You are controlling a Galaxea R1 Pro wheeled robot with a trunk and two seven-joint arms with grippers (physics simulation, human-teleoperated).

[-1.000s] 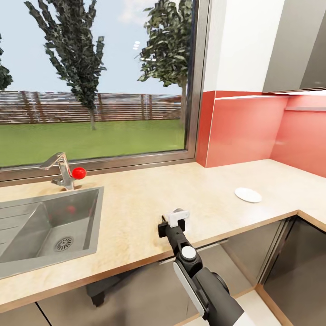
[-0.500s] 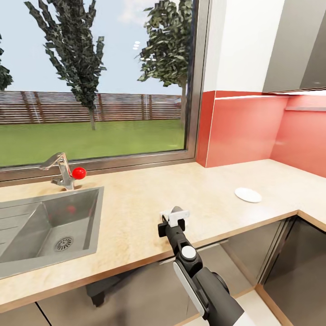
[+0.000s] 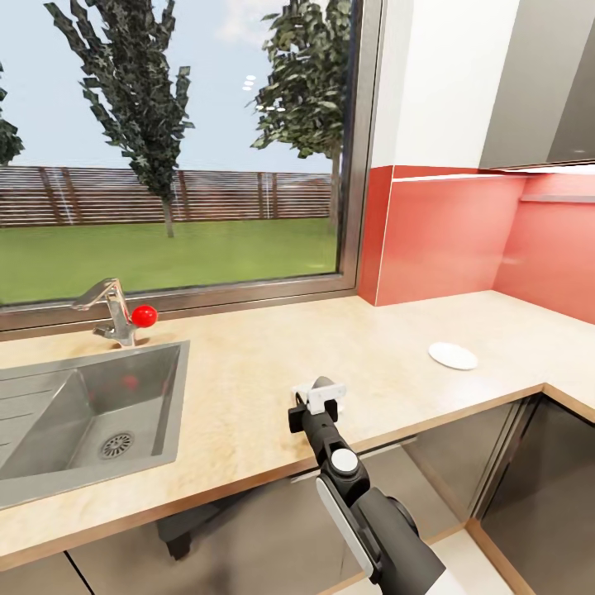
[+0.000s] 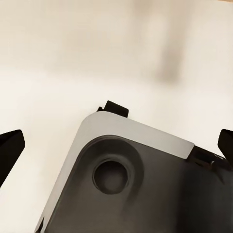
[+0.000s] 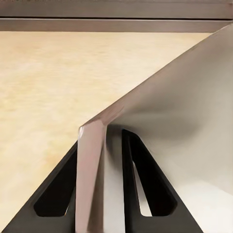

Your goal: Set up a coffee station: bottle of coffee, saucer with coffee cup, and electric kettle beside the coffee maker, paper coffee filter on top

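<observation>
1. Held in the right gripper (image 3: 321, 400) over the front part of the long light-brown wood-grain kitchen countertop (image 3: 248, 372): a small white paper coffee filter (image 3: 322, 390). In the right wrist view the two dark fingers (image 5: 141, 179) sit close together with a thin pale sheet (image 5: 160, 126) between them, so pressed onto the paper.
2. Lying flat on the same worktop, well apart from the gripper and toward the red backsplash corner: the small round white saucer (image 3: 453, 355) — bare, no cup on it.
3. Not among the things shown here: coffee maker, bottle of coffee, cup, kettle. Seen instead: a steel sink (image 3: 49, 413) with a chrome tap and its red knob (image 3: 144, 315) at the left, a big window behind, and a thin grey shelf edge (image 3: 570, 198) high at the far right with nothing visible on its short showing part.
4. Left gripper (image 4: 116, 145): black tips at the two outer edges of its wrist view, spread wide, nothing between them, hanging above a grey rounded part of the robot and pale floor.
5. Judged progress — early to middle. Filter picked up but not yet set on the coffee maker; saucer on the counter, though whether beside the maker cannot be told.
6. Left to do, by this evidence: seat the filter, cup onto saucer, bottle down from the shelf, kettle beside the maker.
</observation>
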